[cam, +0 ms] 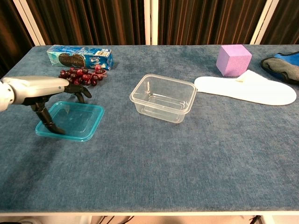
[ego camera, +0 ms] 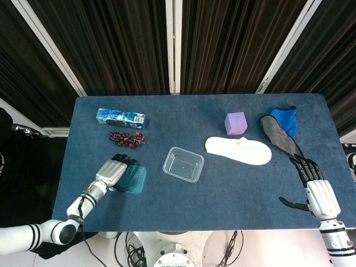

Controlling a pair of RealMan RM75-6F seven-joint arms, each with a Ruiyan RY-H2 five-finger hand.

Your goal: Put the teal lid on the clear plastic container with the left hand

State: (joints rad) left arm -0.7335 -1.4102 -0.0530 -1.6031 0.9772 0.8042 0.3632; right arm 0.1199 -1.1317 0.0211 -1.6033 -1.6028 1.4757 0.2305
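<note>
Under the left hand (cam: 44,93) lies the teal lid (cam: 71,121), fingers curled onto its edge; whether they grip it cannot be told; the clear plastic container (cam: 163,97) sits well to the hand's right.

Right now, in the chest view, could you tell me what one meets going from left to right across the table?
left hand → teal lid → clear plastic container → white insole → blue shoe
</note>
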